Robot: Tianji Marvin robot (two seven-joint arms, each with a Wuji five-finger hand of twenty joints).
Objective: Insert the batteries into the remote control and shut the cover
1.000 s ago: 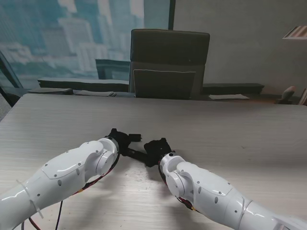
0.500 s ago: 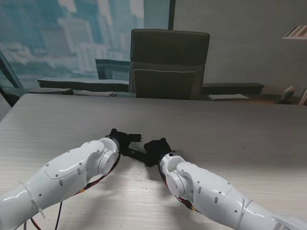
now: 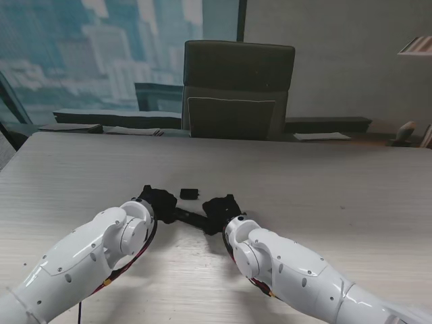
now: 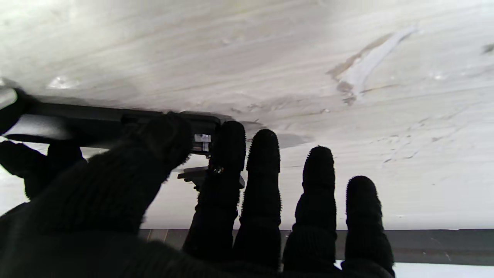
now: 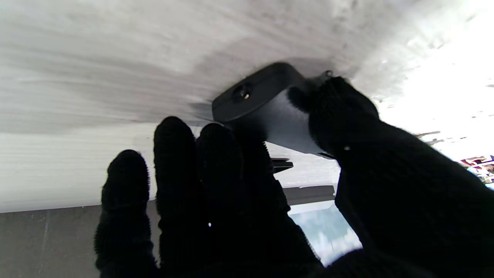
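Both our hands close on the remote control (image 3: 191, 217), near the middle of the table (image 3: 337, 182).
Right hand (image 3: 219, 210) pinches one end, left hand (image 3: 156, 200) fingers the other; the cover (image 3: 189, 194) lies just beyond. An uneven squeeze could twist it free.

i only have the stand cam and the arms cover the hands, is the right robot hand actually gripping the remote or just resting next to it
Observer: Gripping. In the right wrist view the right robot hand has its thumb on one face of the remote control and its fingers against the opposite side.
Operator: ok and the left one
Observer: The left wrist view shows the left robot hand pinching the remote control's other end between thumb and index finger. Its other three fingers stick out free.
Operator: which end does the right have
Observer: The end with the small round emitter window.
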